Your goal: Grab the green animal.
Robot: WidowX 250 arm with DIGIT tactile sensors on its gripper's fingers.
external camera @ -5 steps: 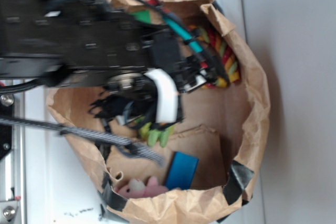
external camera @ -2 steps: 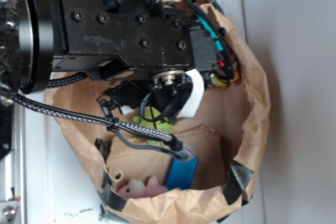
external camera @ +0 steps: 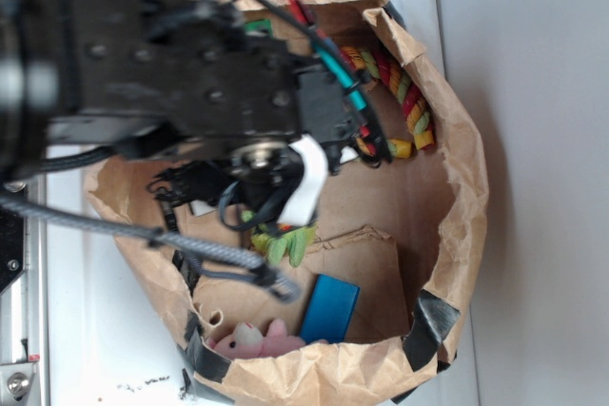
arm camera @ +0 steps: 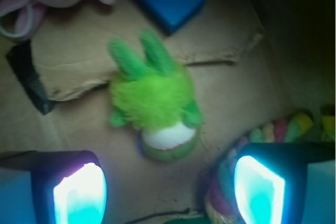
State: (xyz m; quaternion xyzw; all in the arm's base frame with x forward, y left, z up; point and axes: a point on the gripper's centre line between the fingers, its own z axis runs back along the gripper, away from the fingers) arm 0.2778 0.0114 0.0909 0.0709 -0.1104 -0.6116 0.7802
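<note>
Inside brown paper bag (external camera: 457, 140), cardboard floor (arm camera: 231, 93), green animal (arm camera: 155, 100), gripper (arm camera: 169, 195) released above.

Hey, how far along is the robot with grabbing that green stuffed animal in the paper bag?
Done: the arm is inside the paper bag, above the green animal. In hand: the gripper is open, its fingers apart, the toy just ahead of them and untouched. Left: lower around the toy, close and lift.
</note>
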